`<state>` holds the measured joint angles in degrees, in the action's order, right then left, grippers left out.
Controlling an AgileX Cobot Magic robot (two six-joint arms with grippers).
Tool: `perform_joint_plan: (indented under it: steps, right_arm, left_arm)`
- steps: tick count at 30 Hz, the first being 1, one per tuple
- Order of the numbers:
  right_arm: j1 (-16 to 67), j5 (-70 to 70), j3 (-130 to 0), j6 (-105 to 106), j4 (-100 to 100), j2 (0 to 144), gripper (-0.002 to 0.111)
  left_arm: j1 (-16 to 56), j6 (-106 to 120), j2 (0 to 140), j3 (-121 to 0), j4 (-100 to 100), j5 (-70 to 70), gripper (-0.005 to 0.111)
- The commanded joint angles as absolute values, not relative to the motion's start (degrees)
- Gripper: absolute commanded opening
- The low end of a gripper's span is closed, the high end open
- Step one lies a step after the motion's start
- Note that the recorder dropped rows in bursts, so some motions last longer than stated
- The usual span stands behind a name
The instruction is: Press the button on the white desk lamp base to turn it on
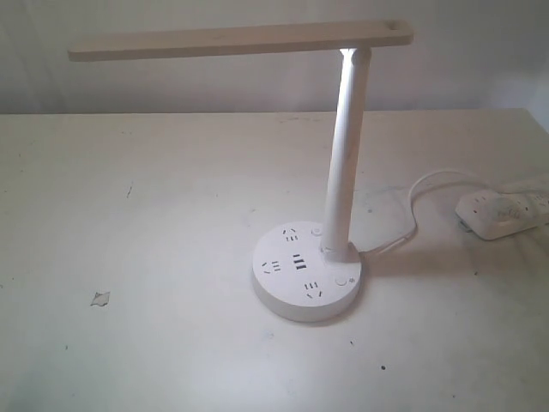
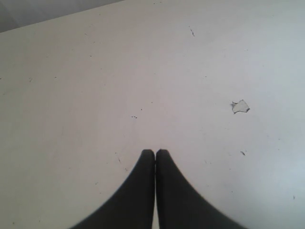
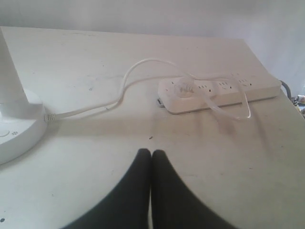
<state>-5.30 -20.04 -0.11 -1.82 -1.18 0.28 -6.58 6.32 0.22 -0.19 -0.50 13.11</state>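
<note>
— Left tool, right tool?
— Both pinched fully together, empty, over the bench.
— The button?
— Four o'clock on the white desk lamp base. The right wrist view cuts that base off.

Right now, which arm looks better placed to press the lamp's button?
Probably the right: the button sits on the right side of the white desk lamp base, and the right wrist view shows part of that base. The left gripper faces table, no lamp.
</note>
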Motion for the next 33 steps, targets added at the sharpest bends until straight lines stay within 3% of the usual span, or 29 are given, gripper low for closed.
perform_joint_plan:
  steps: [1, 33]
  right_arm:
    - [-5.61, -20.03, 0.00, -1.97, -1.06, 0.00, 0.000]
    - [-5.61, -20.14, 0.00, -2.77, -1.06, 0.00, 0.000]
  left_arm:
    - [-6.61, 6.25, 0.00, 0.00, -0.36, 13.22, 0.000]
    - [-6.61, 6.25, 0.00, 0.00, -0.36, 13.22, 0.000]
